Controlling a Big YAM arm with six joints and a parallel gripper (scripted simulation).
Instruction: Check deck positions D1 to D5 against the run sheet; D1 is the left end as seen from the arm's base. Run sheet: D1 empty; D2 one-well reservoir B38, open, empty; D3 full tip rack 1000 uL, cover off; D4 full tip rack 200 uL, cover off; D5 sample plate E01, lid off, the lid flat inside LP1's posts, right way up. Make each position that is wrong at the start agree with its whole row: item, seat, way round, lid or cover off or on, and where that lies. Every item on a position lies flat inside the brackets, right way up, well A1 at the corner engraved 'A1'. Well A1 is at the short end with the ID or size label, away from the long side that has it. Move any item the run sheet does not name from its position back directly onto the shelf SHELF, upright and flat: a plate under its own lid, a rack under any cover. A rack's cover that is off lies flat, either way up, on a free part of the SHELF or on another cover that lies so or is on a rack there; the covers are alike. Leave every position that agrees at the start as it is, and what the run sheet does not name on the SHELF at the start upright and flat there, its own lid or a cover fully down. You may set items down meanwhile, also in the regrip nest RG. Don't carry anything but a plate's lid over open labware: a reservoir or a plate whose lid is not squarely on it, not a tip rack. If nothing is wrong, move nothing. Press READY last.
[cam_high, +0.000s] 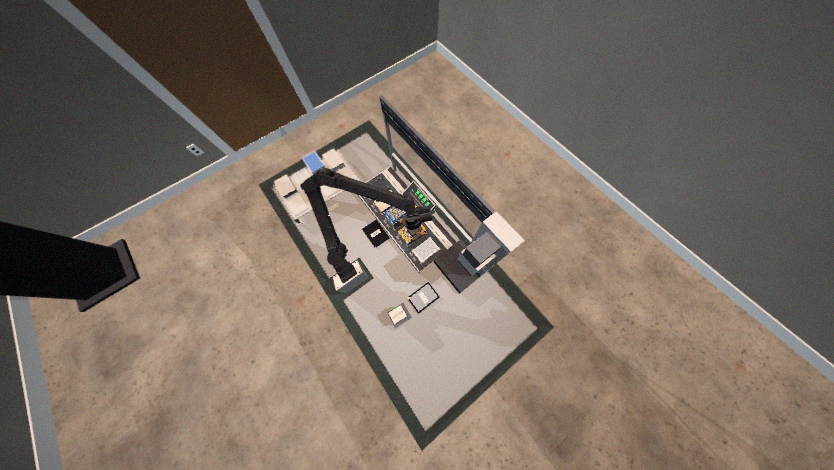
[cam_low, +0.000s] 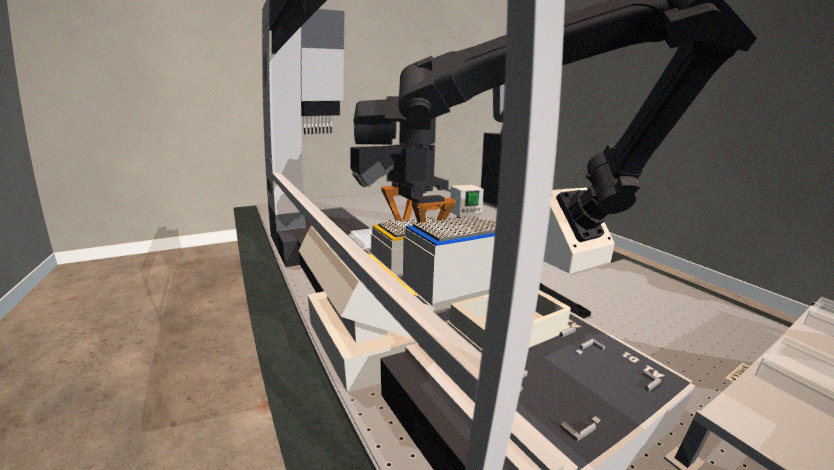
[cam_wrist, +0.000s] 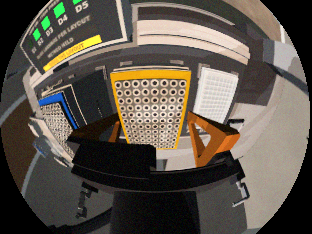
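Note:
My gripper (cam_low: 417, 209) is open and empty, with its orange fingers spread just above the yellow-trimmed tip rack (cam_low: 388, 234). In the wrist view the fingers stand on either side of this uncovered rack (cam_wrist: 151, 107), whose tips fill it. The blue-trimmed tip rack (cam_low: 449, 256) stands beside it, also uncovered, and also shows in the wrist view (cam_wrist: 56, 117). On the other side lies the white sample plate (cam_wrist: 216, 91) with no lid. The cream reservoir (cam_low: 513, 318) sits open one position past the blue rack. Position D1 (cam_low: 609, 373) holds nothing.
The deck's frame post (cam_low: 513, 233) and rail (cam_low: 361, 262) stand close by. A status panel (cam_wrist: 67, 21) shows green lights. The READY button (cam_low: 466, 199) is behind the gripper. The shelf (cam_low: 776, 373) is at the right; a lid lies in the lid park (cam_high: 423, 297).

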